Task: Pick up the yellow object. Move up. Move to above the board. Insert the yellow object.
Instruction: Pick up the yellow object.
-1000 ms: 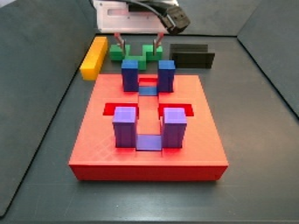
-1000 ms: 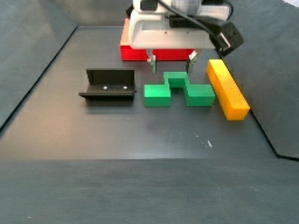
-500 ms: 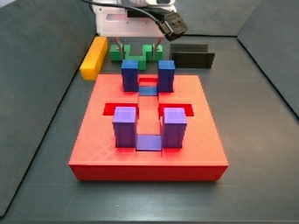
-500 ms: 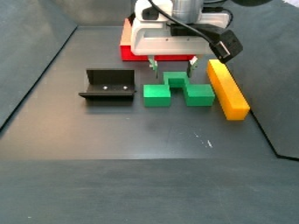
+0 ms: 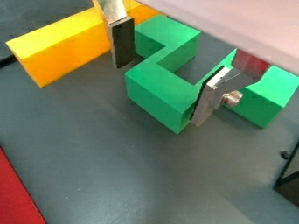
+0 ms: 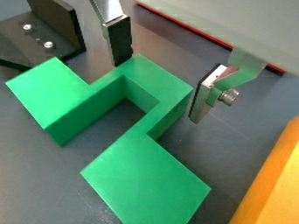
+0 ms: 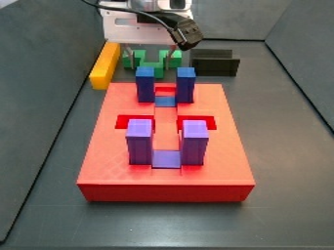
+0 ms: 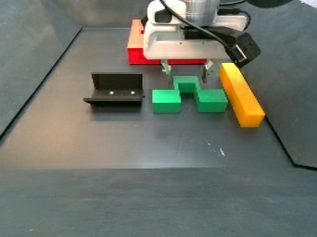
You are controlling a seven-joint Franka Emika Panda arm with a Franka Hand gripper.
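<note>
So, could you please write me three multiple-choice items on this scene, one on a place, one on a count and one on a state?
1. Where is the gripper?
A. over the green zigzag block
B. over the yellow object
C. over the fixture

2. How many upright posts stand on the board?
A. two
B. four
C. six

3. What do the fingers hold?
A. the yellow object
B. the green zigzag block
C. nothing

Answers:
1 A: in a side view the fingers hang above the green block's middle.
2 B: a side view shows two blue and two purple posts.
3 C: both wrist views show the plates spread apart, straddling the green block without touching it.
</note>
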